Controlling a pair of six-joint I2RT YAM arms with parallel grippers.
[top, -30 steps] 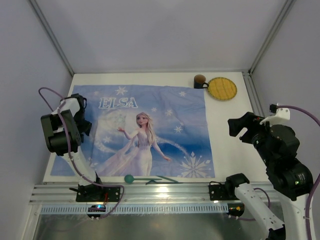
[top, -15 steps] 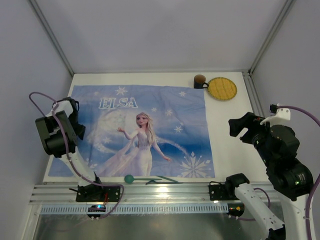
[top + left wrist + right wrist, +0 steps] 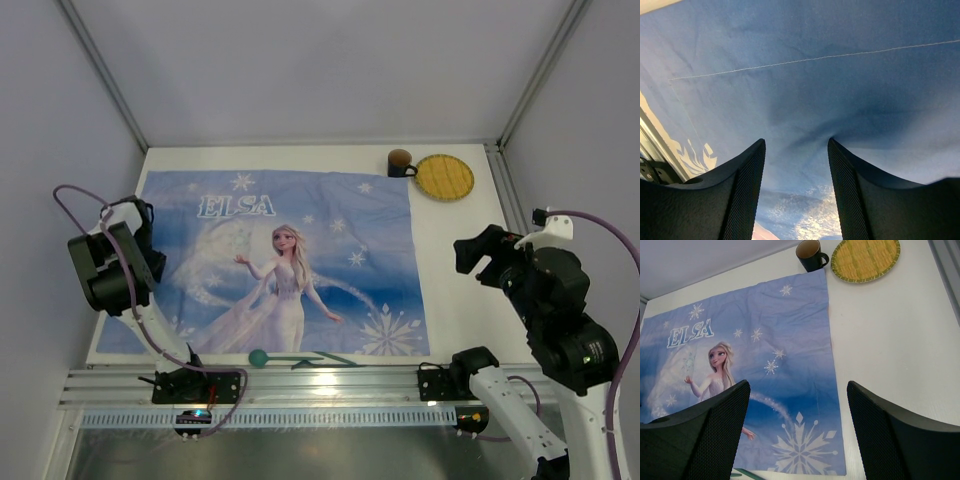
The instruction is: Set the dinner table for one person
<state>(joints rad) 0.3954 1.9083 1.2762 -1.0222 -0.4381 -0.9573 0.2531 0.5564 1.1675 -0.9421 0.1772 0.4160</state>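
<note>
The dinner table point(image 3: 462, 300) is a white top carrying a blue "ELSA" cloth point(image 3: 285, 260). My left gripper point(image 3: 152, 250) is low over the cloth's left edge. In the left wrist view its jaws point(image 3: 796, 142) stand open, with creased blue cloth point(image 3: 805, 90) showing between the fingertips and nothing pinched. My right gripper point(image 3: 468, 250) hovers open above the bare table point(image 3: 900, 340) to the right of the cloth point(image 3: 765, 350), holding nothing. A dark mug point(image 3: 400, 161) and a yellow woven plate point(image 3: 444, 177) stand at the far right corner.
Thin green cutlery, including a round-ended spoon point(image 3: 259, 357), lies along the near edge beside the aluminium rail point(image 3: 330, 385). The right wrist view shows the mug point(image 3: 810, 254) and the plate point(image 3: 865, 258) at the top. Grey walls close in both sides.
My left arm has swung left and down toward the cloth's left edge. The right arm has barely shifted, and the cloth lies as before.
</note>
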